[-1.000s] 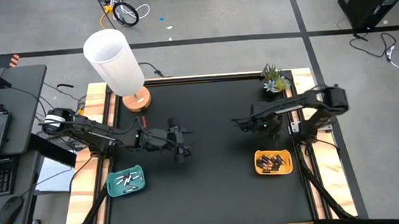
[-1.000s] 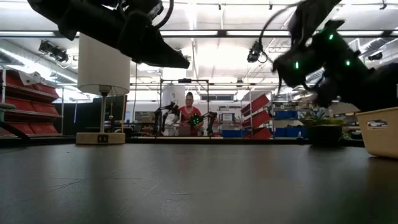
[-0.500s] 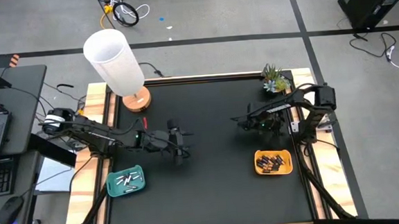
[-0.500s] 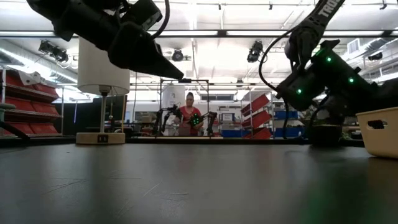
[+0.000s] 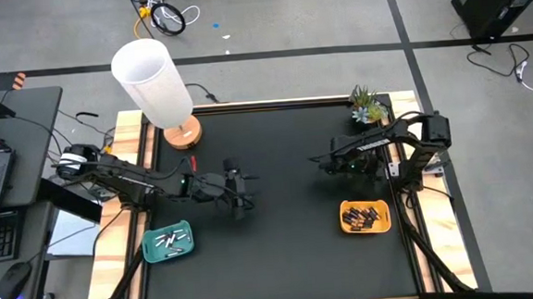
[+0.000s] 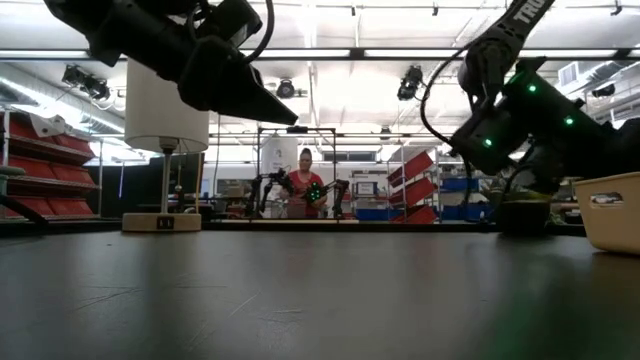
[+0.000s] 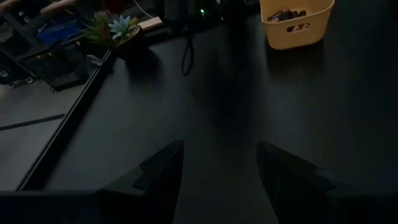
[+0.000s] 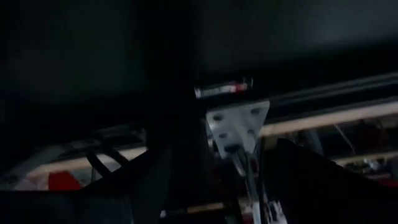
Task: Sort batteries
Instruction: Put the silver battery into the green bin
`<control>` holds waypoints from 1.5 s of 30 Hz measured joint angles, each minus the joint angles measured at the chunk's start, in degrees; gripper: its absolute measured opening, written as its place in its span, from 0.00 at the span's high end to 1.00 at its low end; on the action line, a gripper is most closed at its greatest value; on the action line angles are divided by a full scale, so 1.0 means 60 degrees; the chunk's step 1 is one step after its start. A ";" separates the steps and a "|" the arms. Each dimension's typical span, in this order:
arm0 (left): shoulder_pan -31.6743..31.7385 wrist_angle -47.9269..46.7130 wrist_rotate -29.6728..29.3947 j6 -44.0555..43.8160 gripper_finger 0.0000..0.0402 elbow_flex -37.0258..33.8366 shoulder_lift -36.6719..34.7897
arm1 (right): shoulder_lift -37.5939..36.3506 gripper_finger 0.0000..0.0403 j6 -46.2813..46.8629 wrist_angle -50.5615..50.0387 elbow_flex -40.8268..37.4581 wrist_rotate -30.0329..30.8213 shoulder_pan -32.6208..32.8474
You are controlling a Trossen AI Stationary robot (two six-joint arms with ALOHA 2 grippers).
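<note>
Several pale batteries lie in the teal tray (image 5: 167,242) at the near left. Several dark batteries lie in the yellow tray (image 5: 364,216) at the near right, which also shows in the left wrist view (image 7: 297,22). One small battery with a reddish end (image 8: 224,88) lies on the black surface by the table's rail, ahead of my right gripper's fingers. My left gripper (image 5: 243,190) hangs open and empty above the black table (image 5: 291,250), left of the middle. My right gripper (image 5: 323,165) hangs open and empty right of the middle, above the table.
A white lamp (image 5: 156,82) stands at the far left corner, and a small potted plant (image 5: 366,104) at the far right. Bare black table lies between the two grippers and toward the near edge. A person (image 6: 305,185) is far off in the room beyond.
My right gripper has drawn back a little toward the table's right edge and sunk lower, its arm folding in. My left gripper has dipped slightly and otherwise stayed put. Both stay open.
</note>
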 joint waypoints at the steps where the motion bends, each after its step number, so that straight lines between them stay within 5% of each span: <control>1: 0.0000 -0.0034 0.0000 -0.0015 0.46 0.0000 0.0001 | 0.0003 0.33 0.0005 -0.0033 -0.0065 -0.0001 -0.0046; 17: -0.0041 -0.0146 0.0000 -0.0098 0.46 0.0000 0.0001 | 0.0351 0.35 0.0316 0.1436 -0.0314 -0.1067 -0.0491; 31: -0.0051 -0.0669 0.0000 -0.0077 0.46 -0.0004 0.0001 | 0.2031 0.36 0.0582 0.1425 -0.0460 -0.0473 -0.0980; 45: -0.0053 -0.1015 0.0004 -0.0014 0.46 -0.0004 0.0001 | 0.1642 0.39 0.0692 0.1251 -0.0275 -0.1639 -0.1128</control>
